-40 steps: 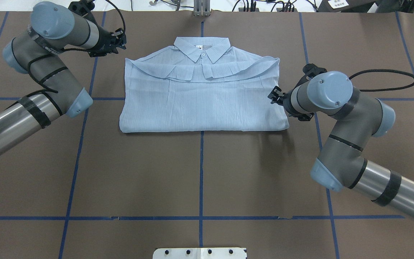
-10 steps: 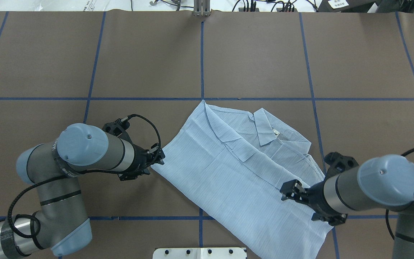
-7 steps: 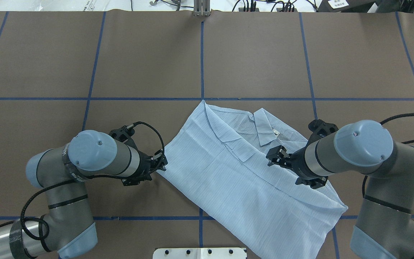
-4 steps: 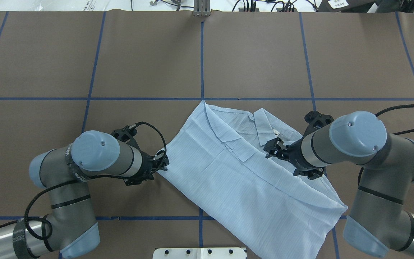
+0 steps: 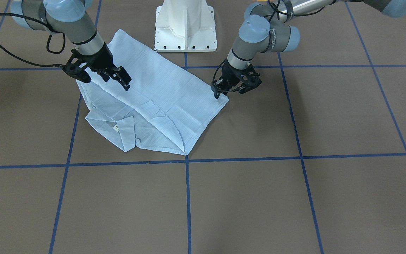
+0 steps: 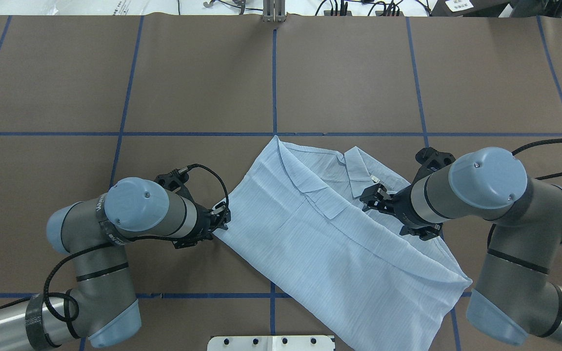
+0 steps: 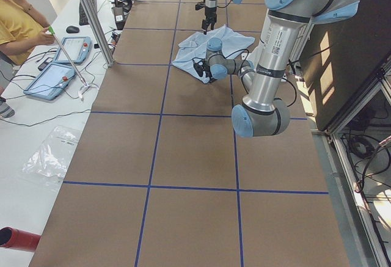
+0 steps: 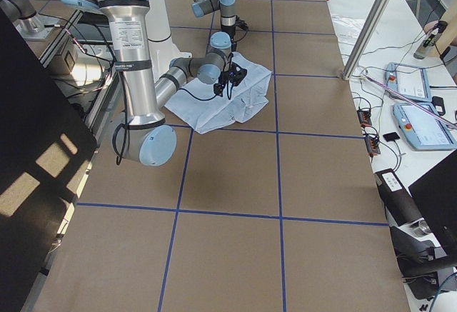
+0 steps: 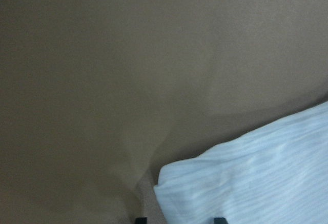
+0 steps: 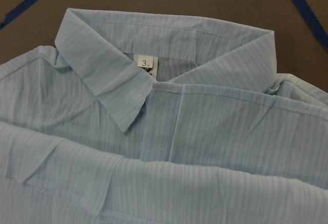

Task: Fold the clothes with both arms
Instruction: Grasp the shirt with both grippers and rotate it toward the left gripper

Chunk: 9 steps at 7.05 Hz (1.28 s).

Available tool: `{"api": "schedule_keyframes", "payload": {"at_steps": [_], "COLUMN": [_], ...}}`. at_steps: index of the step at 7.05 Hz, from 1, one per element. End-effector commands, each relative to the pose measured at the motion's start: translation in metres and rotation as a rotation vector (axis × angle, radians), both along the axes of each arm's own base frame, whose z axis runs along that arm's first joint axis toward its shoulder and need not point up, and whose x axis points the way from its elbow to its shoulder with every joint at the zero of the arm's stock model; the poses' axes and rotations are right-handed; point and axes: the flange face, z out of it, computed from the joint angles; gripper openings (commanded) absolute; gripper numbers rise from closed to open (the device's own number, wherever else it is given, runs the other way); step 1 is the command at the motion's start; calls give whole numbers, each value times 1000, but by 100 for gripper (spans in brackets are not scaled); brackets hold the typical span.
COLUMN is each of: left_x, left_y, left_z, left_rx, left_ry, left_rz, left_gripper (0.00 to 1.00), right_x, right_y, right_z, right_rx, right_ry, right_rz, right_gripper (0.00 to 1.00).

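Worktop (image 6: 349, 73): brown, blue-taped.
Room: white side bench (image 7: 18, 178).
Left gripper (image 6: 223, 220): narrow jaws, shirt (image 6: 310, 243) corner.
Right gripper (image 6: 366, 199): wide jaws near collar (image 6: 359, 168).

Light-blue striped shirt (image 6: 330, 243) lies flat and diagonal on the brown table (image 6: 188, 83). Collar (image 6: 359, 170) at upper right, white neck label (image 6: 375, 180) showing, lower end cut off by frame bottom. Left gripper (image 6: 223, 219) tips at the shirt's left corner. Right gripper (image 6: 370, 197) over the cloth just beside the label, jaws apart. Blue tape grid (image 6: 274, 83); white plate (image 6: 271, 342) bottom centre.
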Motion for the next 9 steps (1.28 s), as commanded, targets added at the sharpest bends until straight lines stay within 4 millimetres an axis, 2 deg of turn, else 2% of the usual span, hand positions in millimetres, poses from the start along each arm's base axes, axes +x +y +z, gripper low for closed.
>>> {"api": "schedule_keyframes", "payload": {"at_steps": [1, 2, 3, 4, 5, 6, 7, 8, 9], "left_x": [-7, -31, -62, -78, -72, -63, -63, -67, -70], "left_y": [-13, -47, -90, -147, -213, -285, -324, -330, -329], "left_z": [0, 1, 6, 13, 26, 45, 41, 30, 23], "left_rx": [20, 73, 204, 266, 332, 393, 428, 442, 448], "left_ry": [-7, -19, -61, -103, -118, -62, -61, -55, -42], "left_rz": [-33, -65, -62, -125, -161, -232, -286, -295, -295], "left_gripper": [0, 0, 0, 0, 0, 0, 0, 38, 46], "right_x": [2, 2, 2, 1, 0, -1, -3, -6, -15], "right_y": [-3, -4, -4, -3, -4, -4, -4, -1, -4], "right_z": [0, 1, 1, 1, 2, 4, 5, 4, -11], "right_rx": [5, 6, 5, 3, 4, 3, 2, 2, 13], "right_ry": [1, 2, 2, 2, 5, 9, 10, 9, -9], "right_rz": [2, 4, 1, -3, -1, 2, -2, -8, -10], "right_gripper": [100, 100, 100, 100, 100, 100, 100, 100, 100]}}
